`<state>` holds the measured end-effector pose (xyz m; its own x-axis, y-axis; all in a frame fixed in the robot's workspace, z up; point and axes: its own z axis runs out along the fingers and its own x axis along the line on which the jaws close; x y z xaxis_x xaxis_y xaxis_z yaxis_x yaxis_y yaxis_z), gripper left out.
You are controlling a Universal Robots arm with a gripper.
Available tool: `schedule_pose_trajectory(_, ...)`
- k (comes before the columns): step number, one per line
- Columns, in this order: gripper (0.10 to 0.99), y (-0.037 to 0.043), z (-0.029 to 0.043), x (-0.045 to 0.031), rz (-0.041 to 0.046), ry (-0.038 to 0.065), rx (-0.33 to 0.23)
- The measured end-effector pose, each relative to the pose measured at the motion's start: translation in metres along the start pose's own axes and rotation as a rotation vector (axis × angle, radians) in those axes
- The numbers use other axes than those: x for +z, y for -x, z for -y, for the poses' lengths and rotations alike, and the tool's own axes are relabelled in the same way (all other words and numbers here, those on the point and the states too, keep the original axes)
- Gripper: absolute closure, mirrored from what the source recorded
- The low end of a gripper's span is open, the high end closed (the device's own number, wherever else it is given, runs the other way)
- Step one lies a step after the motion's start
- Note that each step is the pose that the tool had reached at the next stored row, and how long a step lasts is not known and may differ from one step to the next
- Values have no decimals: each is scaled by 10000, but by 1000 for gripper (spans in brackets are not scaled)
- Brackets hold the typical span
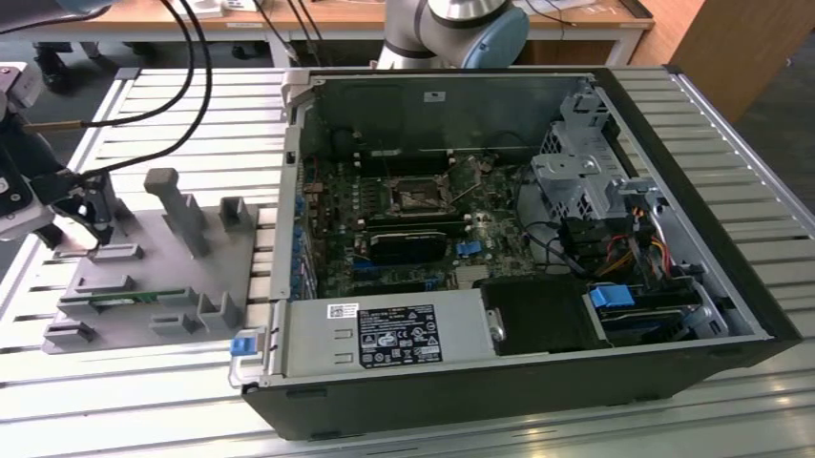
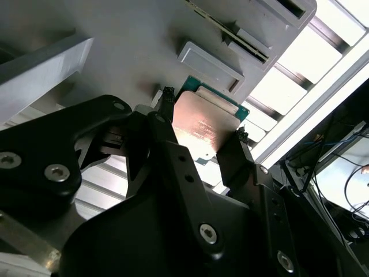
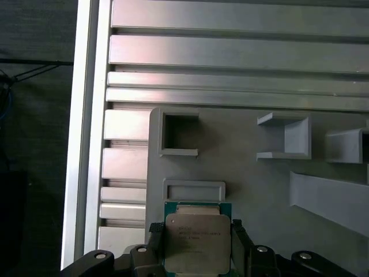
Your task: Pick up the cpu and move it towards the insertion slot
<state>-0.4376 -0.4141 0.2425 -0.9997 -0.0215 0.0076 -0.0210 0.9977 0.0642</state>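
Over the grey tray point(image 1: 140, 286), on its side away from the computer case point(image 1: 510, 401): the gripper point(image 3: 196, 228) hangs here, its two black fingers point(image 2: 176, 156) closed against opposite edges of the cpu point(image 3: 198, 245).
Cpu: held flat, metal top up and a green rim showing around it, just beside a small shallow pocket moulded into the tray; whether it is lifted clear of the tray I cannot tell.
Insertion slot: the insertion slot point(image 1: 414, 196) lies on the board inside the case, well apart from the tray, its metal frame around a dark centre with nothing in it.
Done: the grasp looks made, judging by how both fingers meet the chip's sides.
Left: the carry itself, as I judge it; the chip is over the tray, with the case wall and much of the board between it and the socket.
Also on the tray: a thin green memory stick point(image 1: 128, 298) lies in a holder on the tray's near side, apart from the gripper.
Surface: a table of aluminium slats point(image 1: 713, 124) bears the tray, with the case just beside the tray on the exterior view's right.
Room: black cables point(image 1: 191, 57) hang above the tray; wooden desks point(image 1: 319, 14) stand beyond the table.
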Motion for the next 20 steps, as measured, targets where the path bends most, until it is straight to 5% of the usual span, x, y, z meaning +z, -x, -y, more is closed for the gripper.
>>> schedule_pose_trajectory(20,541,-1,-11,-166,1,0,0)
